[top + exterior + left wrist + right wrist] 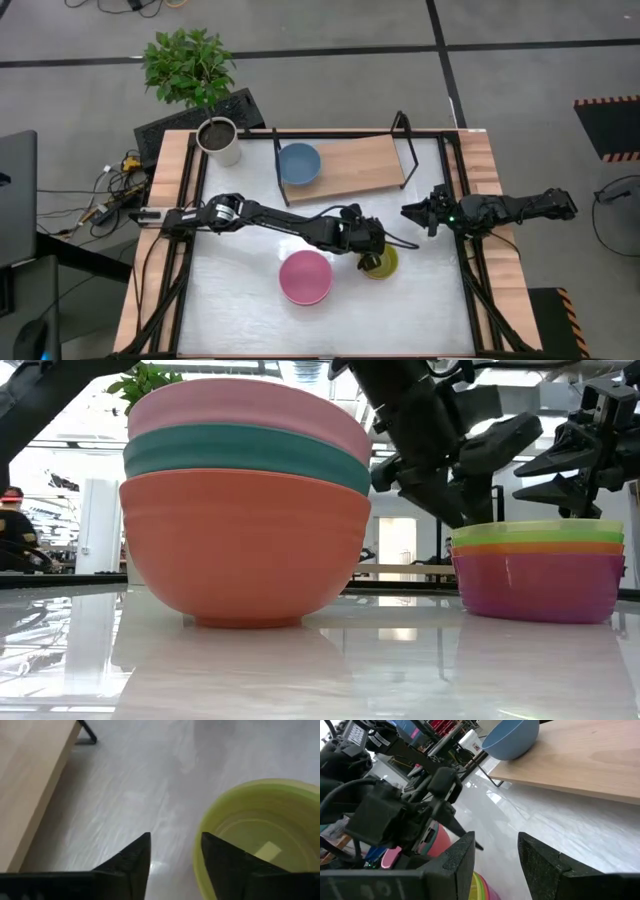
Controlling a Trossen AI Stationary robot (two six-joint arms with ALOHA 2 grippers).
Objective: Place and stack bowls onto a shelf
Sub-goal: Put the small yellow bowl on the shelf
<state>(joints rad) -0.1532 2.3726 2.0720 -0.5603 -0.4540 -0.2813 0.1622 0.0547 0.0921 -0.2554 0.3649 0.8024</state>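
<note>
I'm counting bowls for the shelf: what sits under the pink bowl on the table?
In the low view the pink bowl sits on a teal bowl, nested in an orange-red bowl resting on the table. From above, the pink bowl covers both.

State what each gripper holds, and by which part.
Nothing is gripped yet: the left gripper straddles the rim of the yellow-green bowl, fingers still apart. The right gripper holds nothing.

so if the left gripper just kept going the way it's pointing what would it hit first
Most likely the rim of the yellow-green bowl. In the left wrist view the left gripper has one of its fingers over that rim and the other over bare table. How much gap is left is unclear.
</note>
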